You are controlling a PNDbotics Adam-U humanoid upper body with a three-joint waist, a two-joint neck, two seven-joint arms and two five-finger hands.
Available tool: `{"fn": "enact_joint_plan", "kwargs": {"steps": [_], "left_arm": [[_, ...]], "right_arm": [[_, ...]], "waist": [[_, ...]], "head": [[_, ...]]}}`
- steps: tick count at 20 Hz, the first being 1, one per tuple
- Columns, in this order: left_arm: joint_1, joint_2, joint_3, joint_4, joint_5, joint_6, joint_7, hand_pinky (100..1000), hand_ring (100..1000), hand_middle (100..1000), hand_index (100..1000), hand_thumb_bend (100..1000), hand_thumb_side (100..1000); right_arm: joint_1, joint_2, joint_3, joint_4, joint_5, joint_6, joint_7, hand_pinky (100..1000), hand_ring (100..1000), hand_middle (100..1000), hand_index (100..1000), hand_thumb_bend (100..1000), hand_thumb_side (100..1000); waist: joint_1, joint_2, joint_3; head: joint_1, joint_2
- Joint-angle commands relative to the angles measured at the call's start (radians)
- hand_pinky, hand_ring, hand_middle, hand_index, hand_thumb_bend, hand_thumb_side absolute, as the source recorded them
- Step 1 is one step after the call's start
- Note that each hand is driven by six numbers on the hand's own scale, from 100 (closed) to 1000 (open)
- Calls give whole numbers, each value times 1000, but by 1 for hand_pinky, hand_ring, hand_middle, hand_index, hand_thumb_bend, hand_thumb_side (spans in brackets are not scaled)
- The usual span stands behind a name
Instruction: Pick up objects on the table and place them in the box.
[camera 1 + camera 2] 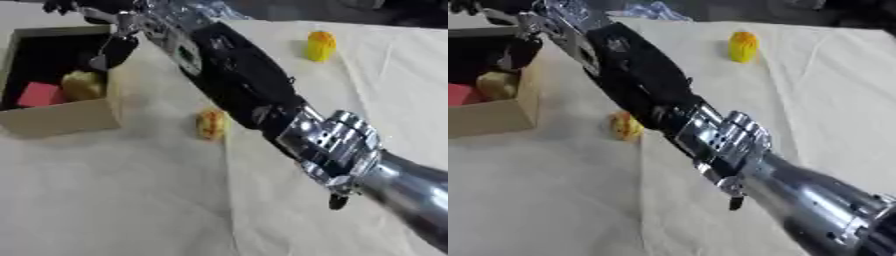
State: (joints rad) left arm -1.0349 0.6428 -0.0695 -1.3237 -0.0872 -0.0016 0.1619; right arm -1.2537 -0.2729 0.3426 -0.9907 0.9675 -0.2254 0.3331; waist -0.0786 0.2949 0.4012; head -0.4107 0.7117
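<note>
Tabletop (131, 200): covered with a pale cloth, creased; it carries everything here.
Right arm (236, 80): black and silver, stretching from the lower right corner diagonally up to the box.
Box (61, 120): open cardboard, dark inside, at the far left of the tabletop.
Right hand (114, 50): over the right part of the box's inside, above the yellow object; dark and blurred, so whether the fingers are spread or curled cannot be told.
Red block (39, 95): inside the box, near its front wall.
Yellow object (83, 85): inside the box, just beside the red block.
Yellow-orange object (210, 124): on the cloth right of the box, near the arm.
Yellow corn-like object (320, 46): far right of the box, well apart.
</note>
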Motion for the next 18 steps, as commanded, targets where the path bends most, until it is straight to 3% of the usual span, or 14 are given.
{"fn": "enact_joint_plan", "kwargs": {"steps": [1, 9, 12, 18], "left_arm": [[-3, 42, 18, 4, -3, 1, 9, 819, 776, 754, 911, 690, 802], [33, 84, 22, 33, -15, -1, 12, 818, 775, 753, 911, 689, 804], [37, 96, 19, 36, -24, -2, 8, 818, 775, 753, 911, 689, 805], [36, 111, 15, 40, -39, -4, 2, 818, 775, 753, 910, 690, 805]], "right_arm": [[-23, -105, -29, -47, -34, 24, -10, 922, 923, 823, 916, 304, 282], [63, -361, -73, -90, -130, 80, 44, 923, 933, 844, 913, 305, 338], [101, -427, -72, -100, -133, 86, 58, 924, 941, 857, 910, 337, 359], [180, -529, -65, -109, -166, 63, 134, 925, 947, 857, 904, 295, 447]], "waist": [[9, -31, -11], [-3, -46, -75], [-9, -43, -95], [-26, -28, -116]], "head": [[23, 12], [101, 35], [123, 40], [150, 37]]}}
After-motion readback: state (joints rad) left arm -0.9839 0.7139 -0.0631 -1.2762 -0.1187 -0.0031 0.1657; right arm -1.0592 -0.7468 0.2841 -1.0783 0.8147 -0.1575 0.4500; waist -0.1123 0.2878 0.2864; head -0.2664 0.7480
